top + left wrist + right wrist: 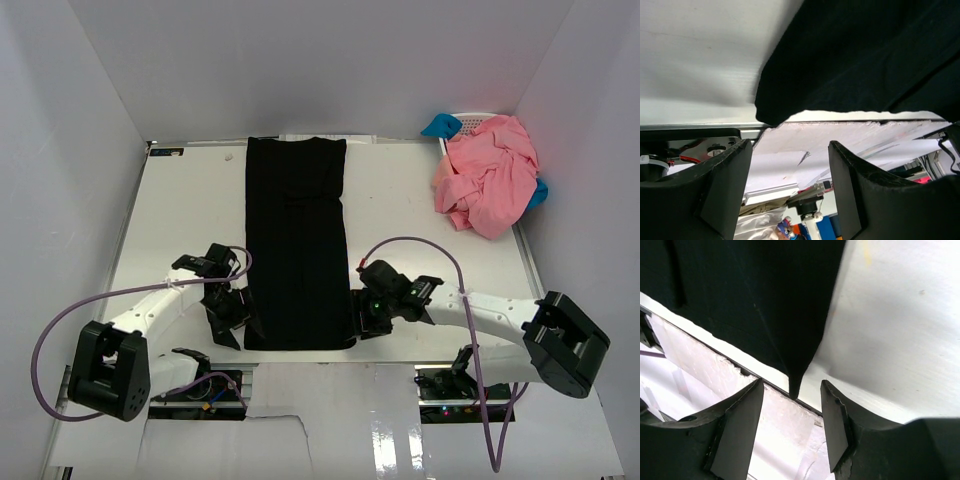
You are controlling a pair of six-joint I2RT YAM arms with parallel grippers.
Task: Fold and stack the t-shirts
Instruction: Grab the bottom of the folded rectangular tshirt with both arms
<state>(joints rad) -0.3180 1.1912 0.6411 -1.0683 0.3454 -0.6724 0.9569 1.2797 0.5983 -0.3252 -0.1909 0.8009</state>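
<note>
The black shirt [297,240] lies as a long strip mid-table [190,210], the left gripper [240,322] and right gripper [362,325] both parted and empty at its near corners, pink shirts [487,185] heaped over the basket [478,120] far right.

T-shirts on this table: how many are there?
2 that I can tell apart: a black t-shirt folded into a long strip in the middle, and a crumpled pink heap over the basket at the far right, which may hide more.
</note>
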